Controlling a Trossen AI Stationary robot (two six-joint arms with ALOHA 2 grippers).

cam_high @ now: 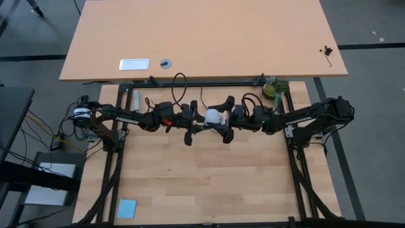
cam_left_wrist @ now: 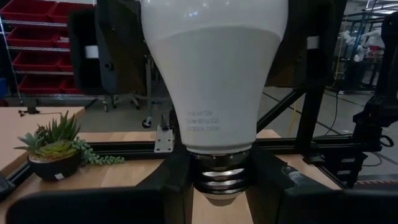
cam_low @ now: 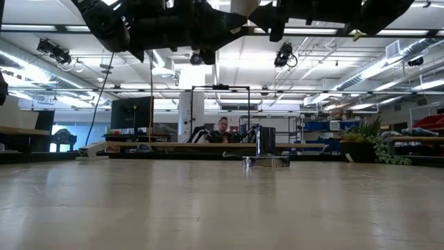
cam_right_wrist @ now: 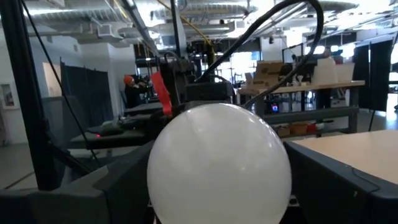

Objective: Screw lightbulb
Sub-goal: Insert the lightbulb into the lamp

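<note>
The white lightbulb point(cam_high: 214, 116) hangs in the air above the middle of the wooden table point(cam_high: 209, 183), lying level between my two arms. My left gripper point(cam_left_wrist: 221, 190) comes from the table's left and is shut on the bulb's base end. My right gripper point(cam_right_wrist: 219, 193) comes from the right and stands open, one finger on either side of the bulb's round globe point(cam_right_wrist: 219, 165). A silver socket point(cam_low: 266, 160) stands on the table in the low view; in the high view the arms hide it. My left gripper pinches the bulb's grey screw base point(cam_left_wrist: 219, 173) between its two fingers point(cam_left_wrist: 171, 186). The fingers lie level and come from the table's left. The bulb sticks out level beyond them, globe toward the right arm, lifted clear of the table. Whether my right gripper's fingers point(cam_right_wrist: 339, 186) touch the globe, I cannot tell.
A small potted plant point(cam_high: 276, 87) sits at the table's far right corner and a blue card point(cam_high: 126, 208) lies near its front left. A second, larger desk point(cam_high: 202, 38) stands beyond the far edge. A person point(cam_low: 223, 128) sits in the room behind.
</note>
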